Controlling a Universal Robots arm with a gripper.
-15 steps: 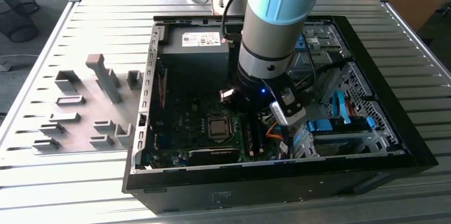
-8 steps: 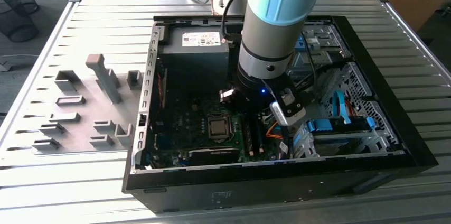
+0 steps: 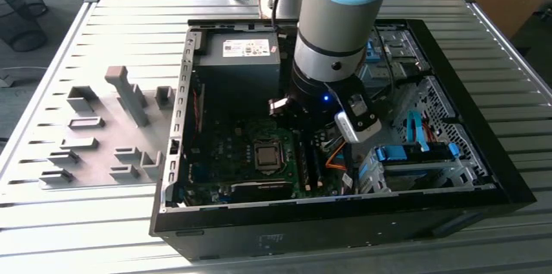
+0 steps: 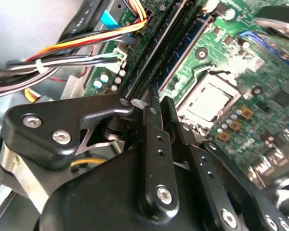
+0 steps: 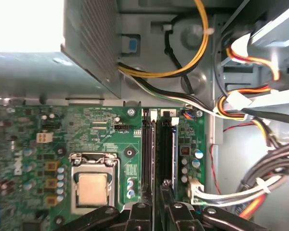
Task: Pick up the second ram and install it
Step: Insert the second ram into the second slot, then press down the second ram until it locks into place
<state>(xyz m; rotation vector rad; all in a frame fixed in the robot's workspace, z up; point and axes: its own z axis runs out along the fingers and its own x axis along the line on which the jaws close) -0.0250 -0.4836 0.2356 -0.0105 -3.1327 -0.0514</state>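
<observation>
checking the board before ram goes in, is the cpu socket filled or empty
Filled: a silver-lidded cpu sits in the socket.

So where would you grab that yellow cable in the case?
Probably mid-loop on the yellow cable, coming from the case's open side: there it seems to bow clear of the grey wall, while one end tucks in by the power supply and the other leaves view.

Support surface: a grey ribbed metal table (image 3: 121,19) spans the exterior view. Resting on it at centre-right of the frame is an open black computer case (image 3: 483,187). At mid-left lies a grey holder plate (image 3: 95,128) bearing upright blocks, beside the case.
</observation>
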